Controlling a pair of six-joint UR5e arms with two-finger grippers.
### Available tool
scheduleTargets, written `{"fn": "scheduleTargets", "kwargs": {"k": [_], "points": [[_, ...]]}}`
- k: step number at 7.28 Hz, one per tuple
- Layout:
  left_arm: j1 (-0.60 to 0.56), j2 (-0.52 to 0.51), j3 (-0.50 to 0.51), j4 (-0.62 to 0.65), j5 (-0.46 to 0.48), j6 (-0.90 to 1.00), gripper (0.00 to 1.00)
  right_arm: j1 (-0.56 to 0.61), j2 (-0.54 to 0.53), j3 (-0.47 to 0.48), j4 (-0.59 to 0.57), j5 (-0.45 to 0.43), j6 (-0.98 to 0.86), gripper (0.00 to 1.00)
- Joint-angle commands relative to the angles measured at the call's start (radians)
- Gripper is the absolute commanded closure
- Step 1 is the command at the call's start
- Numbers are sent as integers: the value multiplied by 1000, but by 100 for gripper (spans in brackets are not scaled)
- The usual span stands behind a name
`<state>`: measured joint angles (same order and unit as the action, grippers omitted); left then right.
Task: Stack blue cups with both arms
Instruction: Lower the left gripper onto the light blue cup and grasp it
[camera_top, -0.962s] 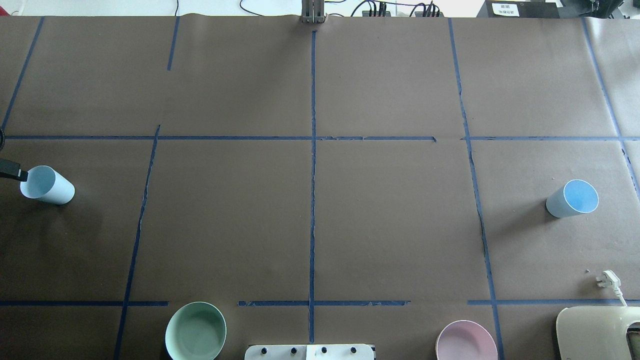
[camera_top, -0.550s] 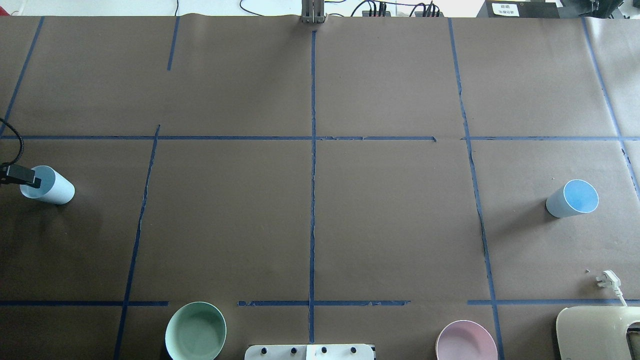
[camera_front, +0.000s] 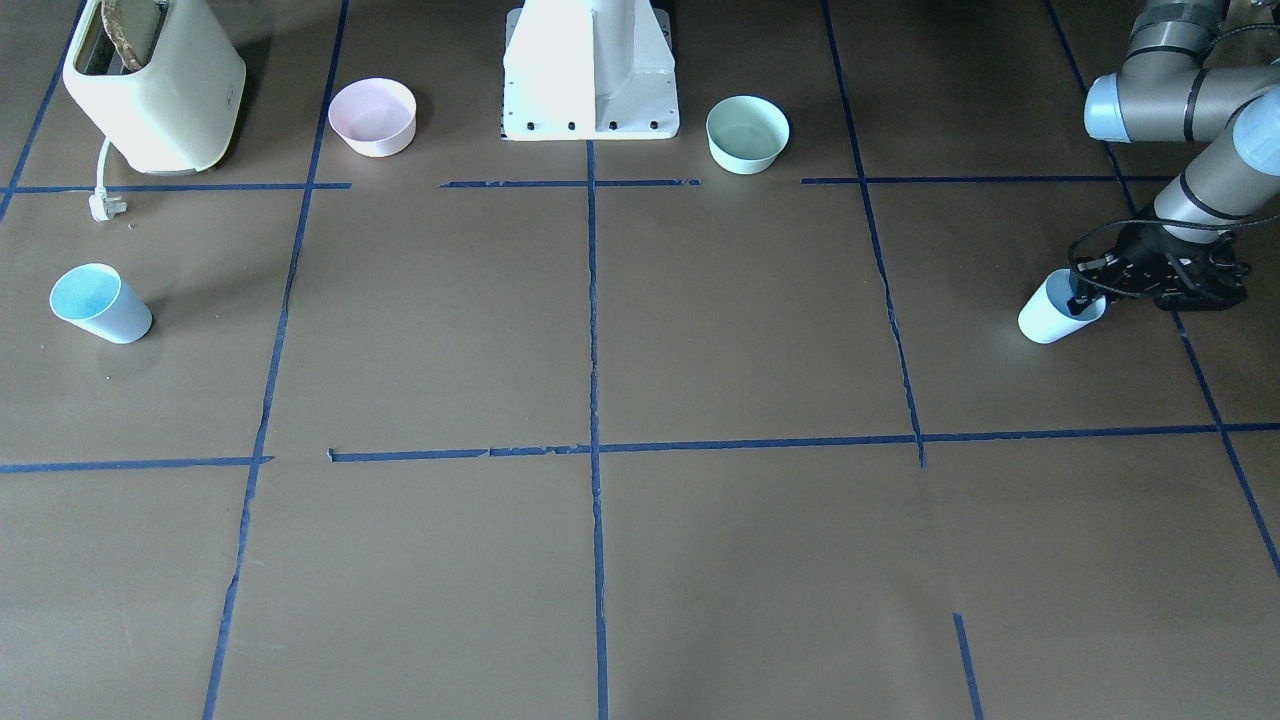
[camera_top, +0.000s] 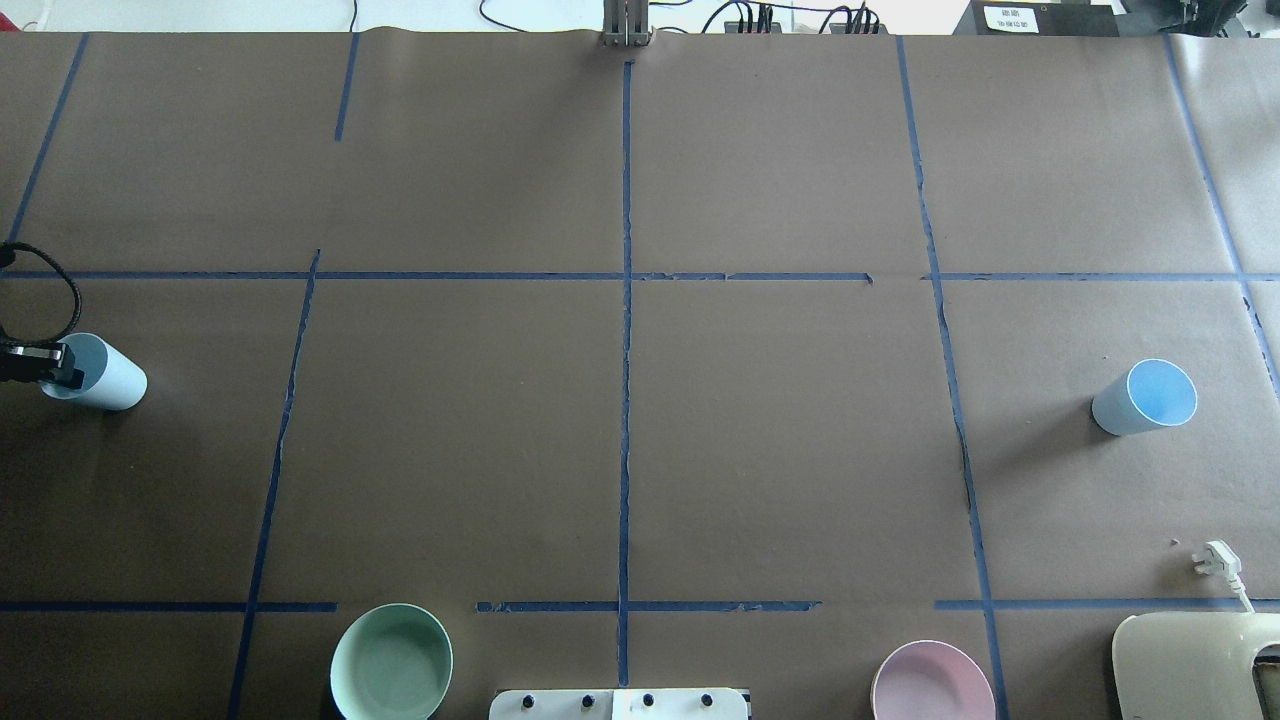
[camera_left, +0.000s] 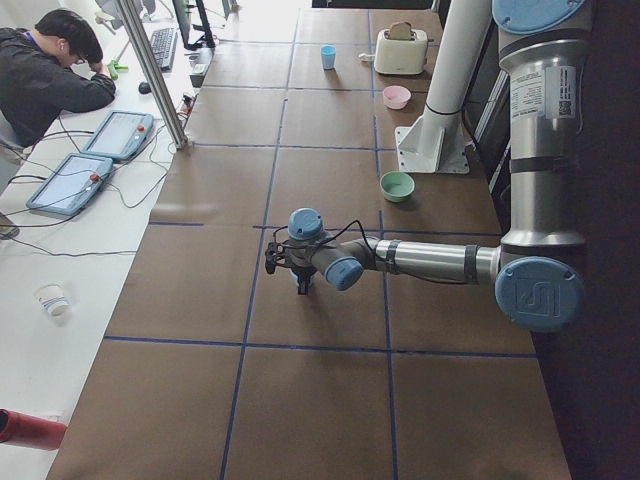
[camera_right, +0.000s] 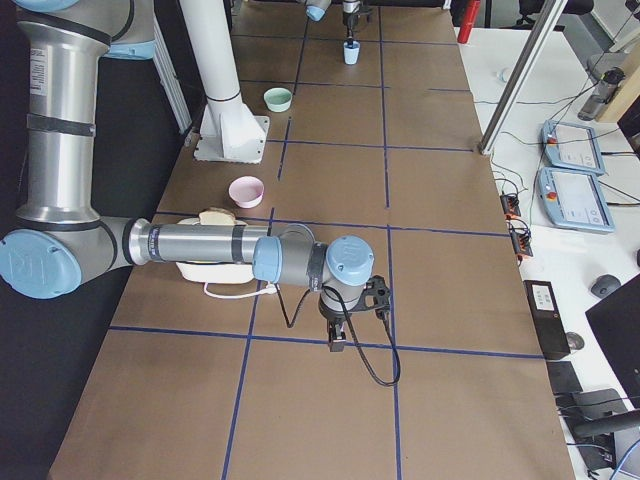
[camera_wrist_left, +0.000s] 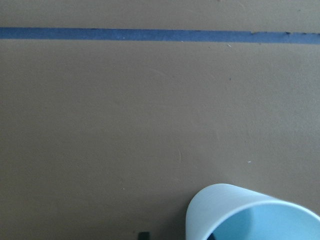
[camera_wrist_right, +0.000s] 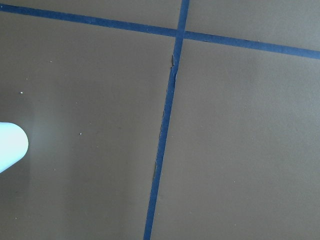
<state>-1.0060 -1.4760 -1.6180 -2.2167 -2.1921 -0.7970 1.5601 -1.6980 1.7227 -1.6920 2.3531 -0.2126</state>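
Two blue cups stand upright at opposite ends of the table. The left cup also shows in the front view. My left gripper hangs over its mouth. In the left wrist view the cup has one dark fingertip inside it and one outside, so the jaws straddle the wall, closing. The right cup stands alone, also in the front view. My right gripper shows only in the exterior right view, low over the table. I cannot tell whether it is open or shut.
A mint-green bowl and a pink bowl flank the white pedestal at the near edge. A cream toaster with its plug sits near the right cup. A person sits beside the table.
My left gripper has moved in from the left edge and down over the left cup's mouth. The cup has shifted a touch. The right cup has not moved.
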Motion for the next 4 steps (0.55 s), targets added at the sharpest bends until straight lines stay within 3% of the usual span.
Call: {"fn": "scheduleTargets", "kwargs": {"k": [1, 2, 4], "points": [[0, -9, -25, 12, -39, -4, 100, 0, 0, 0, 0, 0, -1, 0], [0, -30, -42, 25, -119, -7, 100, 0, 0, 0, 0, 0, -1, 0], [-2, -155, -63, 105, -120, -10, 100, 0, -2, 2, 0, 0, 1, 0]]}}
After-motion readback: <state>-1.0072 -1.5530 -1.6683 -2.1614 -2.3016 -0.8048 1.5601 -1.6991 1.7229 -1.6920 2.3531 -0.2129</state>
